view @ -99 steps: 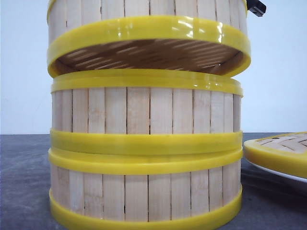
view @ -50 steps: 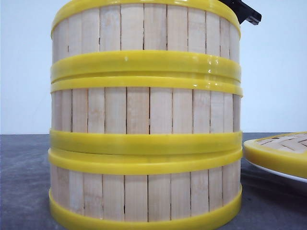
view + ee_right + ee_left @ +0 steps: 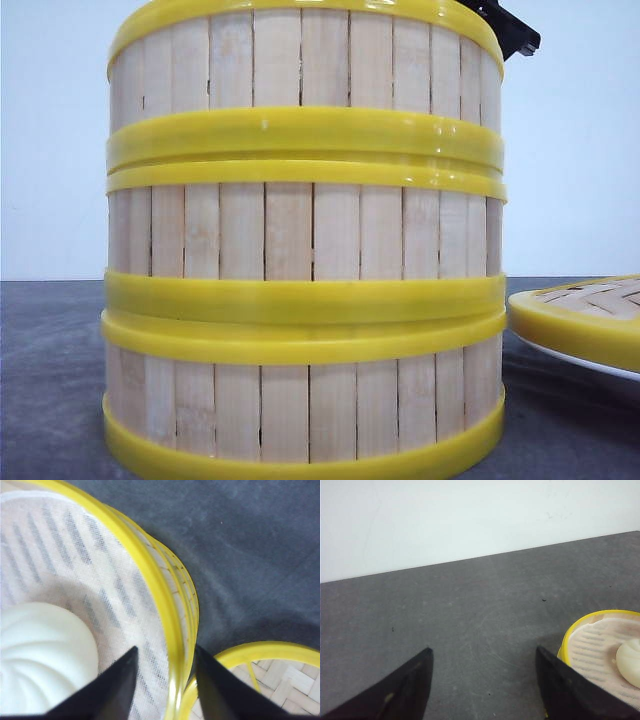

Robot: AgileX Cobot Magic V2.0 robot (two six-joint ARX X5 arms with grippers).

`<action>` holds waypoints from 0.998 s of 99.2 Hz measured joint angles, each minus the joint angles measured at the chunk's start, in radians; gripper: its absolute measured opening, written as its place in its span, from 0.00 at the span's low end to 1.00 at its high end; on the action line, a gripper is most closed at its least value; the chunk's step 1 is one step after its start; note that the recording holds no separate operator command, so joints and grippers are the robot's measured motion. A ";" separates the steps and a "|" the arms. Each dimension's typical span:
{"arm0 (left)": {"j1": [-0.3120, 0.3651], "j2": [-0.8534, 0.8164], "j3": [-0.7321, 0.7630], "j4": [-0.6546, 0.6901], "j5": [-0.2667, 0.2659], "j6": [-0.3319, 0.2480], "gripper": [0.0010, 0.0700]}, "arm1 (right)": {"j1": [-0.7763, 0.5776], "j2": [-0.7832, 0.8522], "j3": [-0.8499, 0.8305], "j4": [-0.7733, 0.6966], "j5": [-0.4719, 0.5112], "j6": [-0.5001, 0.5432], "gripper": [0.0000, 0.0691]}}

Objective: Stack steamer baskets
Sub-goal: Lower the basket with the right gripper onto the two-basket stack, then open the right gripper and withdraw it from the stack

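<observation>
We have all three steamer baskets (image 3: 305, 250) in one column on the tabletop. Our right gripper (image 3: 162, 680) straddles the top basket's rim (image 3: 150, 575), one finger each side, slightly apart, apparently letting go. Our left gripper (image 3: 482, 690) hangs wide, empty, beside the stack.

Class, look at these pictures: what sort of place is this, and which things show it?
Probably a bare test bench set up as a dim sum kitchen: a plain dark grey table against a blank white wall, with stacked steamer baskets and a white bun.
</observation>
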 joint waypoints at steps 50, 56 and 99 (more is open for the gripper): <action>0.000 0.000 0.000 0.000 0.000 0.000 0.54 | -0.007 -0.010 0.285 0.027 0.039 -0.030 0.37; 0.000 0.000 0.000 0.000 0.000 0.000 0.54 | -0.014 -0.033 0.298 -0.008 0.137 -0.051 0.37; 0.000 -0.002 0.000 0.008 0.000 0.000 0.54 | -0.233 -0.316 -0.217 -0.043 0.299 -0.080 0.37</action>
